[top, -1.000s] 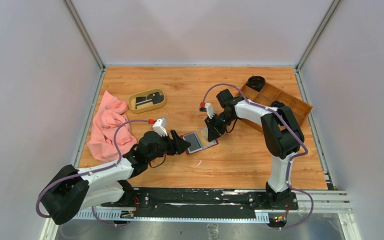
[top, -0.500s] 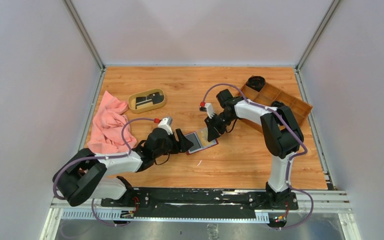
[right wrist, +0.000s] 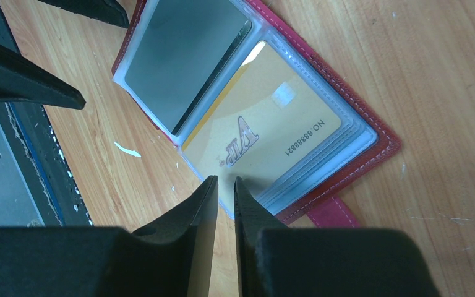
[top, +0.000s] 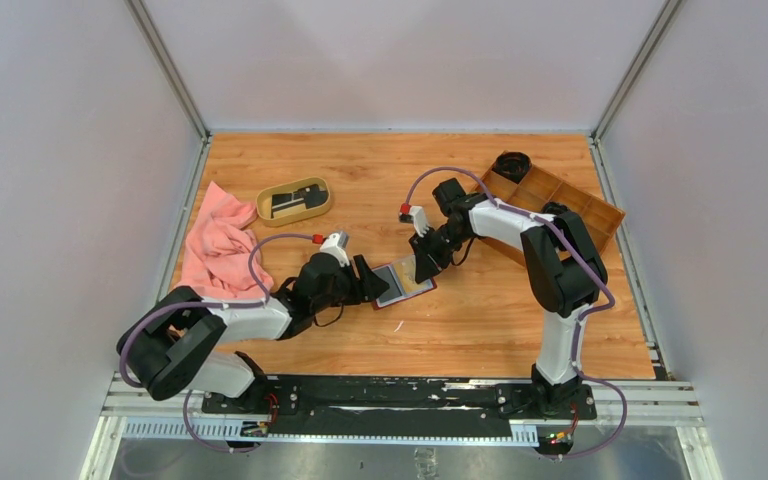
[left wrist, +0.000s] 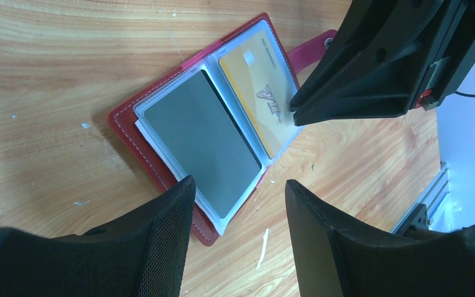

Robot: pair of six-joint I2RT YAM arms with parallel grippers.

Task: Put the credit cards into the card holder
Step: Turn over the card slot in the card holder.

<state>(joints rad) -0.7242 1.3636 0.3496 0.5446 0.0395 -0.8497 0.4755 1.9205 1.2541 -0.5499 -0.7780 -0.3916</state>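
The dark red card holder point(top: 401, 283) lies open on the table. A grey card point(left wrist: 204, 145) sits in one clear pocket and a gold VIP card point(left wrist: 261, 93) in the other; both also show in the right wrist view, the grey card point(right wrist: 179, 55) and the gold card point(right wrist: 266, 124). My left gripper point(top: 370, 284) is open and empty, its fingertips straddling the holder's near corner point(left wrist: 238, 182). My right gripper point(top: 426, 264) is shut, with only a thin slit between the tips, which rest at the gold card's pocket edge point(right wrist: 224, 179). More black cards point(top: 297, 199) lie in the tan dish.
An oval tan dish point(top: 266, 212) stands at the back left. A pink cloth point(top: 215, 250) lies at the left edge. A brown wooden compartment tray point(top: 560, 205) with a black round object point(top: 511, 163) in it stands at the back right.
My left arm has swung in and its gripper has slid a little right, closer to the holder. The right arm and the holder have not moved.
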